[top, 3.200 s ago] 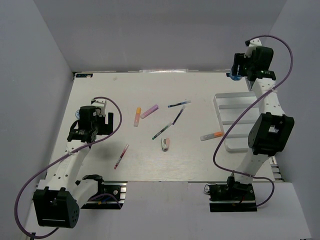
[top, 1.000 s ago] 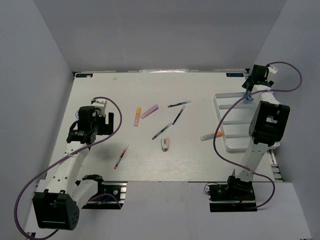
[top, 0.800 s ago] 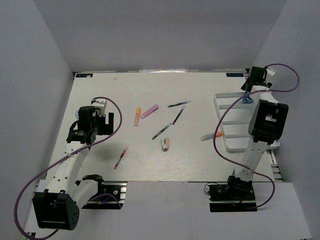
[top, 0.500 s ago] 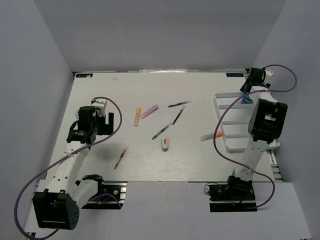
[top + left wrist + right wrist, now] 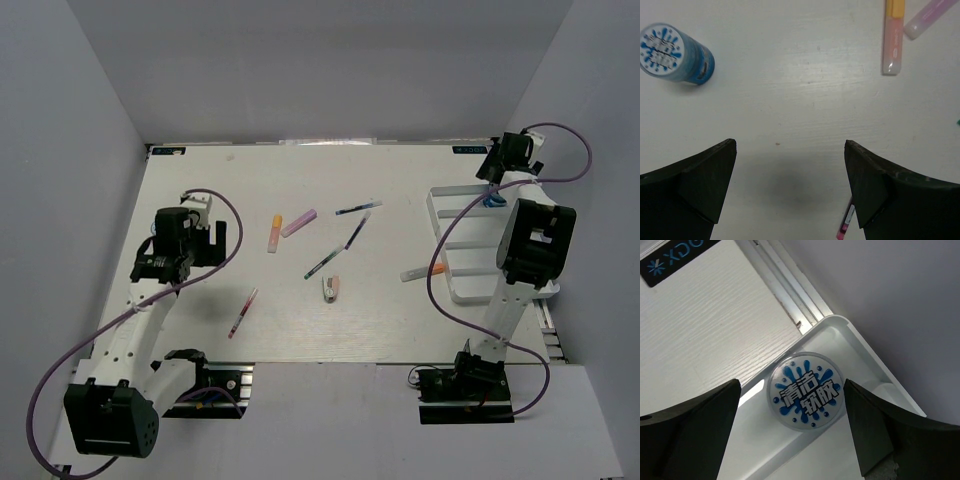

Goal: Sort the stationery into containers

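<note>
Grey-walled white desk (image 5: 400, 330): a divided tray (image 5: 432, 196) is set at its right edge, with one blue-printed tub (image 5: 806, 391) seated in its far corner under the right gripper (image 5: 790, 386), jaws apart, empty. The left gripper (image 5: 790, 145) is likewise spread near the left edge. Highlighters (image 5: 274, 232), pens (image 5: 357, 230) and an eraser-like piece (image 5: 331, 288) are not yet sorted, mid-desk.

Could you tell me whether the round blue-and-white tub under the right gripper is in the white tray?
In: the round blue-and-white tub sits in a corner of the white plastic tray, within its rim.
</note>
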Motion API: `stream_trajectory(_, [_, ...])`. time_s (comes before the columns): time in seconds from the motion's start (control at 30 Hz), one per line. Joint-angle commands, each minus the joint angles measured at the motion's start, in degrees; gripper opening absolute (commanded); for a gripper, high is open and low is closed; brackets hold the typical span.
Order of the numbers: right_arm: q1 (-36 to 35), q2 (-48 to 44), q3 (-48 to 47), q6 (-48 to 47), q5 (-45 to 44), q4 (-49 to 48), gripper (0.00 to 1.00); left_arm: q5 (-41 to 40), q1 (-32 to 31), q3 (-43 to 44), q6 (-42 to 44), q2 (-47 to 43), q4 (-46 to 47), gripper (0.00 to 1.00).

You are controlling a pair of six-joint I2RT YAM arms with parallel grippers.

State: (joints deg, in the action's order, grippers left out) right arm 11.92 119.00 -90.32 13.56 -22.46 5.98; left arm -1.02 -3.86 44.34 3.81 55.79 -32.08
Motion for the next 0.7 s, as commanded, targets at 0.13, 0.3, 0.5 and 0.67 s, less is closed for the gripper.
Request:
stream_trajectory(0.13, [-1.81, -14.66, 5.32, -9.59, 20.76, 0.62, 0.86, 0.93, 0.17, 12.96, 0.67, -2.36, -6.06, 0.98])
stream_trajectory(0.3, [-6.11, -22.40, 8.06, -19.51, 30.98, 5.69, 0.81, -6.53, 2.70, 20.33, -3.20, 4.67, -13.62, 0.98])
stream_trajectory(0.5, [-10.86, -29.43, 13.41, -26.29, 34.49, 9.31, 0.80, -15.85, 5.78, 22.99, -3.20, 12.14, -16.88, 0.98])
stream_trajectory(0.67, [-14.38, -34.53, 18.06, -29.55, 38.54, 13.62, 0.80, -15.60, 11.41, 21.67, -1.10, 16.98, -12.85, 0.98])
